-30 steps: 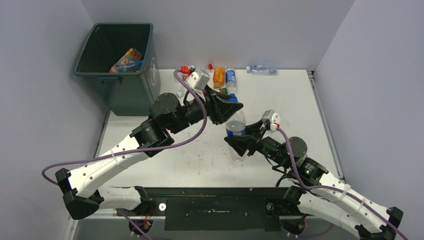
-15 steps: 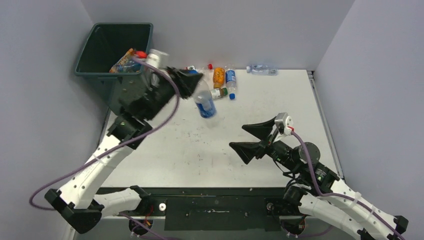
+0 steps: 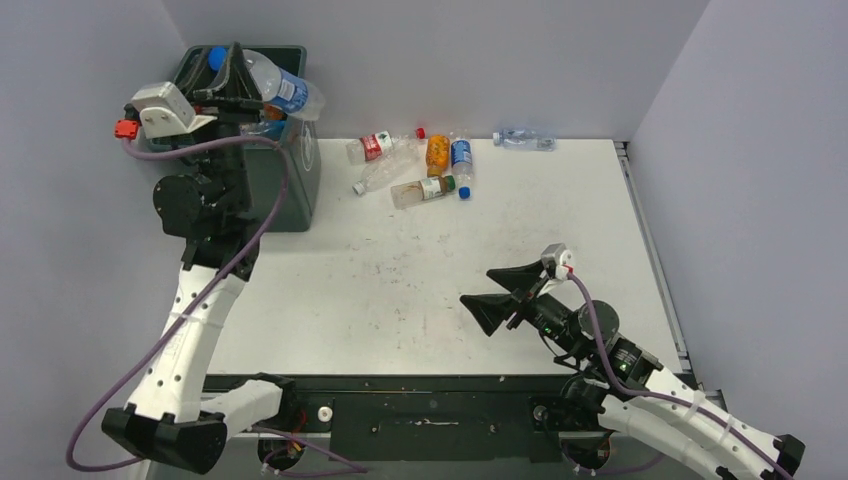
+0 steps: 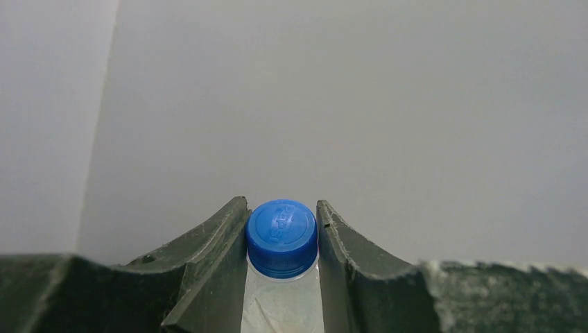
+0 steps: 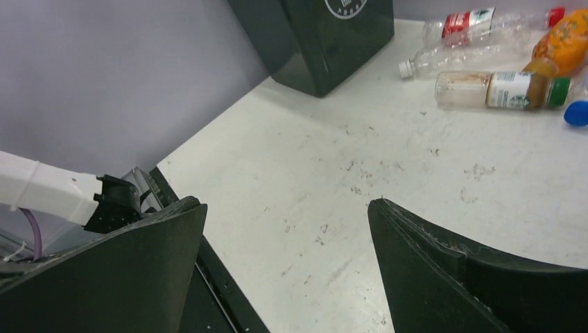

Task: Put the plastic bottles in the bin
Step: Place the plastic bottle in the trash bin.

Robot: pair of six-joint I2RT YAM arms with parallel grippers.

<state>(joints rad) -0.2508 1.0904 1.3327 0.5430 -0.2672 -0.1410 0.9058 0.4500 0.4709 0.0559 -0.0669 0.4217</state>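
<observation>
**Release of a held bottle above the bin**

Nearest the arm bases, the right gripper [image 3: 477, 285] hovered well above the bare middle of the table [image 3: 400, 280], its jaws spread wide and empty. Along the table's far edge, six loose bottles lay on their sides:

- a red-labelled clear bottle [image 3: 372, 147]
- a white-capped clear bottle [image 3: 380, 175]
- a brown-stained bottle with a green cap [image 3: 425, 189]
- an orange bottle [image 3: 437, 155]
- a blue-labelled bottle [image 3: 461, 155] just beside the orange one
- a plain clear bottle [image 3: 523, 139], well apart to the right, near the back wall

At the far left stood the bin [image 3: 295, 190]. The left gripper [image 3: 235, 72] was raised above its opening, jaws clamped on the neck of the clear blue-capped bottle [image 3: 280, 90]. The left wrist view showed the blue cap [image 4: 281, 236] seated between the two jaws. The bottle hung tilted, its base reaching toward the bin's right rim rather than over the centre.

The step in hand appeared to be the drop. To do it well, the whole bottle should sit inside the rim line before the jaws part, because an overhanging base might strike the rim and tumble back onto the table. Parting the jaws fully and at once would keep the cap from catching.
</observation>
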